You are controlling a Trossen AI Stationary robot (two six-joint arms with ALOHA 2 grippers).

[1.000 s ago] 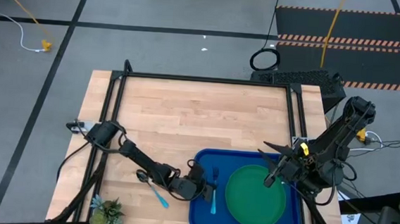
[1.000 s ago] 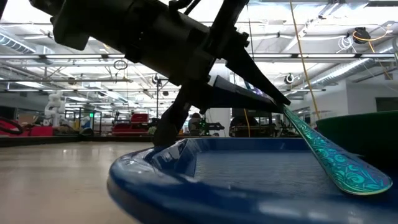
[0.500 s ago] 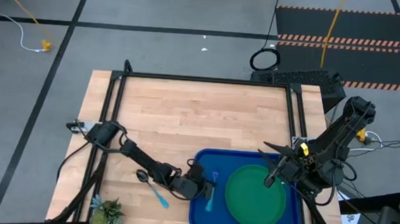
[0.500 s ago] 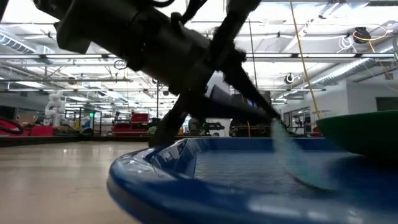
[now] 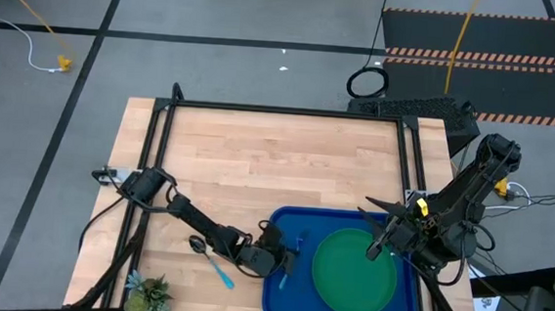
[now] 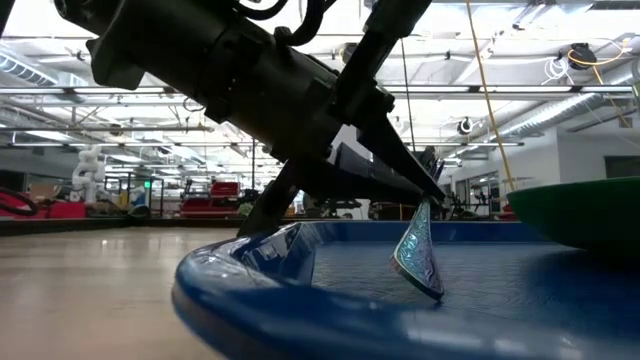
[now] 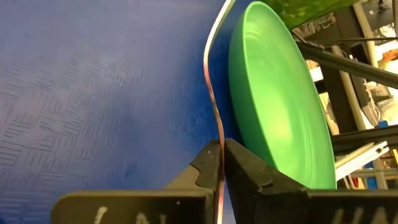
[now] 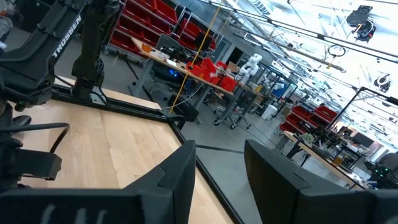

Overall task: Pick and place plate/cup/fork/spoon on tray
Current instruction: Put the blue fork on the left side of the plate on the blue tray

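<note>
The blue tray lies at the table's near right, and the green plate sits flat on its right half. My left gripper reaches over the tray's left part, shut on the blue-handled fork. The spoon lies on the wood left of the tray. My right gripper hovers open above the tray's far right, its fingers apart around nothing. A bit of olive green shows past the plate's rim; whether it is the cup I cannot tell. My left gripper pinches the fork between its two fingertips; in the wrist view the fork stands edge-on between them. The fingers come from the table's left, slanting down, and lie across the fork. The handle slants out from them toward the tray's near edge.
A small spiky potted plant stands at the table's near left corner. The table's far half is bare wood inside a black frame. The tray's raised rim rises close under my left arm.
The fork has turned in my left gripper, which has kept its place. Its blue handle, which reached out toward the near edge a second ago, has swung to the left and still points toward that edge.
</note>
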